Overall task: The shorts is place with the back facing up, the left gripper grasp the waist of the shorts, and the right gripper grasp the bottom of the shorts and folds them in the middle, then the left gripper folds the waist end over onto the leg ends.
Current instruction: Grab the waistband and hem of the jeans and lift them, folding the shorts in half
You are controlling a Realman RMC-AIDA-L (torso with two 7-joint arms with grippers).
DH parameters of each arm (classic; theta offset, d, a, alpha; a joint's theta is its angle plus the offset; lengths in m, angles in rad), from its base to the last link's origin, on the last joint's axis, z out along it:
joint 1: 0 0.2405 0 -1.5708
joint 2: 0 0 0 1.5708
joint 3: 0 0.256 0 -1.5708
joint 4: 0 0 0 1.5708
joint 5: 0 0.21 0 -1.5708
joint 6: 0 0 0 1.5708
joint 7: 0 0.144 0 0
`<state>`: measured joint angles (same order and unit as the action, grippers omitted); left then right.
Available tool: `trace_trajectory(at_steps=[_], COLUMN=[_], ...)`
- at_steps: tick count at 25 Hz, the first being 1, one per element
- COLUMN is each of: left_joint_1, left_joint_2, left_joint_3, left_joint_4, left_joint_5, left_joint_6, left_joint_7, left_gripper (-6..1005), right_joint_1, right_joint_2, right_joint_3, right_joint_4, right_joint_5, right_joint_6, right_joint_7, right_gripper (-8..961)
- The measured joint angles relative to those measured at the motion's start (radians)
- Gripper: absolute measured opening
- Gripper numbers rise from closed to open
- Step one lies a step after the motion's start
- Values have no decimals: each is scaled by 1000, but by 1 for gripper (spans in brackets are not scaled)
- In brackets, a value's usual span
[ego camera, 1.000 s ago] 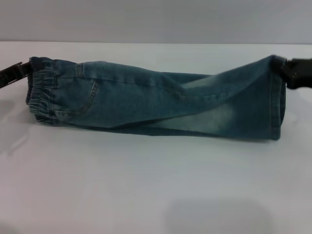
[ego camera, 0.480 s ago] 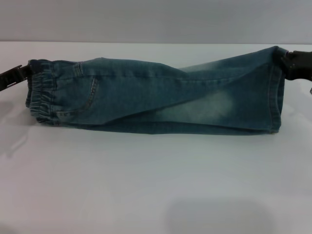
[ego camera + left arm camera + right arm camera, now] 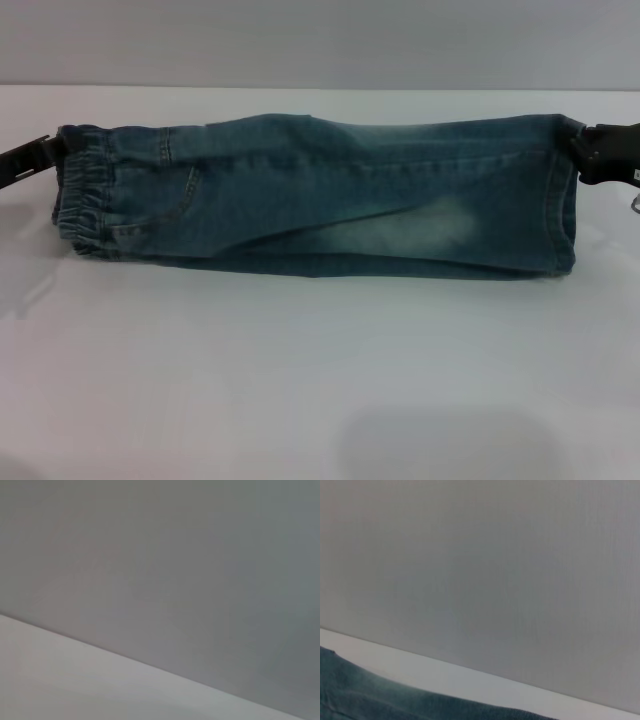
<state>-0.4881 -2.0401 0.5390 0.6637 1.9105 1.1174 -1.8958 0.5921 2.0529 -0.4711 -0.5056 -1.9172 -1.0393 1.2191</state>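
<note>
Shorts [image 3: 320,205] between both grippers

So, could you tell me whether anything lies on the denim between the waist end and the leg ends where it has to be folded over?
Nothing visible does. The shorts are held with their far edge up off the table, the left gripper at the waist, the right gripper at the leg ends, bare denim between.

Shorts [image 3: 320,195] laid lengthwise across the bench [image 3: 320,380], folded along the middle, toward the far edge. Waist end to the left, leg ends to the right. Left gripper [image 3: 45,152] at the waist end; right gripper [image 3: 585,150] at the leg ends.
</note>
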Motion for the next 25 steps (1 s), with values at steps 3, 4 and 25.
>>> trace_trajectory(at_steps=[3, 4, 25], left_joint_1=[-3, -6, -22], left_joint_2=[-2, -3, -6], left_joint_3=[16, 32, 75], left_joint_4=[1, 2, -1], left_joint_5=[0, 1, 1], left_joint_6=[-19, -37, -101], left_joint_7=[0, 0, 22], left_gripper=[214, 215, 226], right_joint_1=[1, 2, 22], right_joint_2=[-1, -1, 6], right_joint_3=[0, 0, -85], right_joint_4=[1, 1, 17], right_joint_5=[-2, -2, -4], right_joint_6=[11, 17, 104], right_joint_7=[0, 0, -3], right_gripper=[-1, -1, 0])
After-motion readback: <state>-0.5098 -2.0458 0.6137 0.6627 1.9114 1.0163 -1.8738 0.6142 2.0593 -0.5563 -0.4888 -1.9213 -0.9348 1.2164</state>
